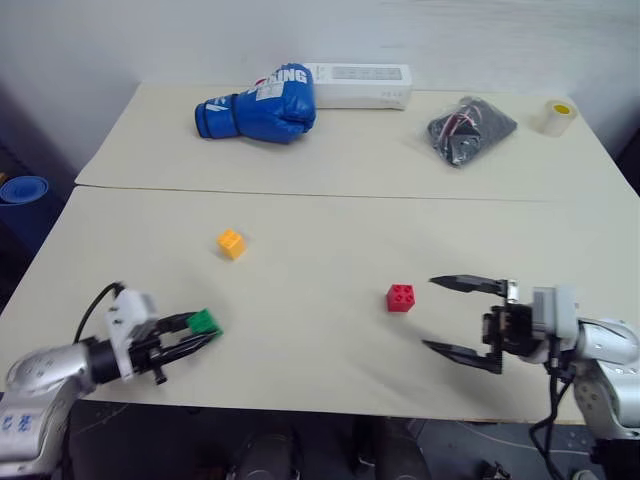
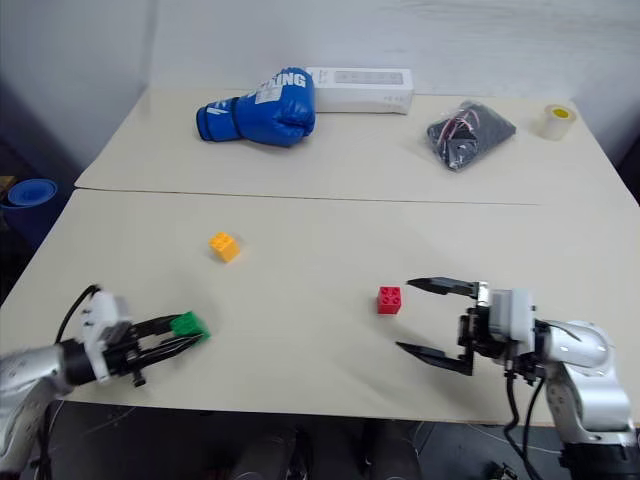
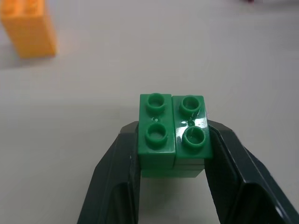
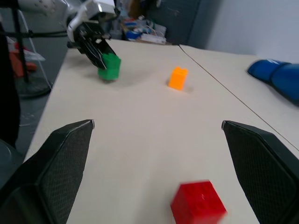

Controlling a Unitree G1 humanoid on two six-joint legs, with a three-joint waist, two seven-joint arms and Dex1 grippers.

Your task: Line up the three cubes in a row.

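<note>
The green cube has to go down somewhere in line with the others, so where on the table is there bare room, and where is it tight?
Bare room: the stretch between the yellow-orange cube and the red cube, and the near strip between the green cube in the left gripper and the right gripper. Crowded: the far edge, with the boxing glove, white box, black pouch and tape roll.

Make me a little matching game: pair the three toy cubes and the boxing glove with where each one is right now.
Things:
1. green cube
2. red cube
3. yellow-orange cube
4. blue boxing glove

Places:
A. far side of the table, beside a white box
B. alone on the table, left of middle
C. pinched in the left end effector
D. on the table, just in front of the open right end effector

Pairs: 1-C, 2-D, 3-B, 4-A
</note>
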